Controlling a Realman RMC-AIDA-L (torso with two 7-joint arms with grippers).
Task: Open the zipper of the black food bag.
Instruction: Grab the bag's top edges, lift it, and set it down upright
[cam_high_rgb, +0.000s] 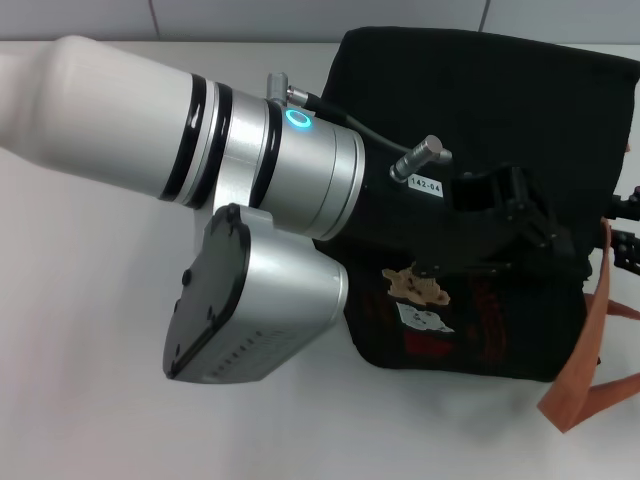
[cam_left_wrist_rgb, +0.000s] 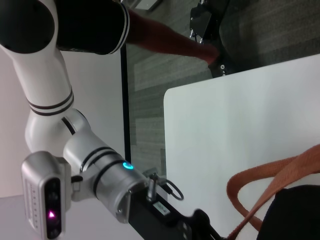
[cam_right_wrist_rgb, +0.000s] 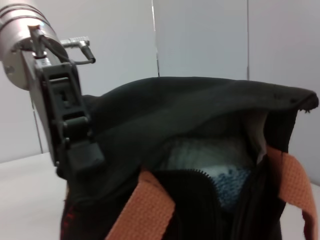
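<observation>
The black food bag (cam_high_rgb: 480, 110) lies on the white worktop (cam_high_rgb: 80, 400), on the robot's right side, with its bear patch (cam_high_rgb: 415, 285) facing up. The left gripper (cam_high_rgb: 520, 225) is over the bag's middle and most likely pinches the dark fabric, though I cannot tell if its jaws are open or closed, black on black. The right gripper (cam_high_rgb: 628, 235) shows only at the edge of the head view, beside the orange-brown strap (cam_high_rgb: 590, 350), and its jaws are about half open. In the right wrist view the zipper (cam_right_wrist_rgb: 202, 175) is already partly apart, and a pale lining shows inside the mouth.
</observation>
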